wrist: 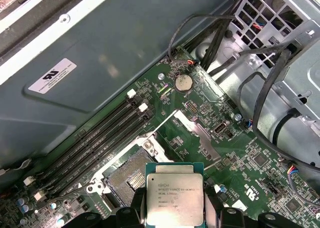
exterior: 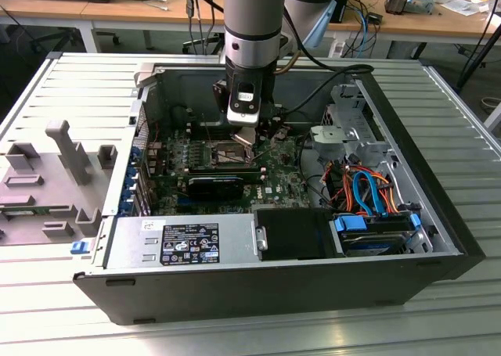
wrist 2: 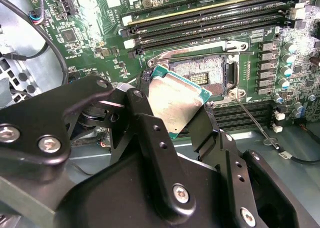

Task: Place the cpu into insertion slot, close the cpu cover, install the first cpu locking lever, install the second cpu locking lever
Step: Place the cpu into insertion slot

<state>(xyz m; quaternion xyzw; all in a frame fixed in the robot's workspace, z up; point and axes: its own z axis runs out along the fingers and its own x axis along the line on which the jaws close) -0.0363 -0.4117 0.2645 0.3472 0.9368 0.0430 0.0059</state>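
Silver-grey cpu [wrist: 174, 194]: was clamped by opposite edges in the hand [wrist 2: 175, 112], closed on it, seemingly to leave its underside free; was held tilted just above the open insertion slot [wrist: 127, 177] of the green motherboard [wrist: 240, 183], not yet seated.

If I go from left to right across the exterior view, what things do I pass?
From the exterior view's left: grey plastic rack → blue clips → gripper holding the cpu → silvery drive cage.
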